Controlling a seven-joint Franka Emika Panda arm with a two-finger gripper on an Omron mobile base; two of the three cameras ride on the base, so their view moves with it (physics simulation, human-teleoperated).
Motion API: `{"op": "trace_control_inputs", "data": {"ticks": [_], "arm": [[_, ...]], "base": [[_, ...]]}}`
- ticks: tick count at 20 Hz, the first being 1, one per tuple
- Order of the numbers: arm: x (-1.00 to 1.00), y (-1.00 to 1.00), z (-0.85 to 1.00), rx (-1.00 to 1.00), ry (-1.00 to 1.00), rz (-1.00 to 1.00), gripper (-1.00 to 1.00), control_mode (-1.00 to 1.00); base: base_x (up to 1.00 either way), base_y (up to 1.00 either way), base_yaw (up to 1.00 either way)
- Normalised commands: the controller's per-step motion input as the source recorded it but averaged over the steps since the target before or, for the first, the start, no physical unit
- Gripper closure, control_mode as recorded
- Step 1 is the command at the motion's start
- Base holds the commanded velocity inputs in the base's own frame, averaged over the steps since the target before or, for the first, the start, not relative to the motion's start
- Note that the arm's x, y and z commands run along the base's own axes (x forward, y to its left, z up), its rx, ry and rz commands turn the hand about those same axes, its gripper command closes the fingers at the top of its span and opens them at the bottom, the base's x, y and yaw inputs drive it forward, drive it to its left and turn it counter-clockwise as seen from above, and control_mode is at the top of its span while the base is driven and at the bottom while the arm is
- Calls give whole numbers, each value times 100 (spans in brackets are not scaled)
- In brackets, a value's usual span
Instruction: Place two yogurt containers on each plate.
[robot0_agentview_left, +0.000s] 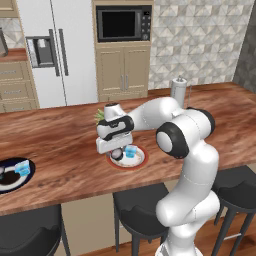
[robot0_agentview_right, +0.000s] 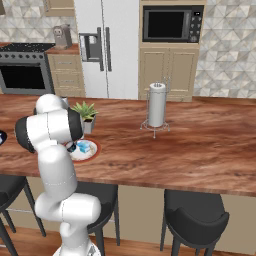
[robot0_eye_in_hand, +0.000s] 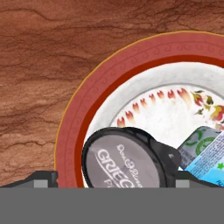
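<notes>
The red-rimmed plate lies on the counter's near side. On it stand a dark round yogurt cup with a pale grey top and a light blue squarish cup, side by side. My gripper hangs low over the dark cup, open, its fingertips straddling it with a gap on the left side. The dark navy plate at the far left carries another light blue cup; a dark cup at its left edge is cut off by the frame.
A small potted plant stands just behind the red plate. A paper towel holder stands farther back on the counter. Dark stools sit below the counter's front edge.
</notes>
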Motion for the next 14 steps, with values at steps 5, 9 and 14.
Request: {"op": "trace_control_inputs", "data": {"ticks": [5,9,14], "arm": [[0,-4,6,0,0,0,-100,-100],[-3,-9,12,0,0,0,-100,-100],[-24,-20,29,0,0,0,-100,-100]], "base": [[0,0,0],[0,0,0],[0,0,0]]}}
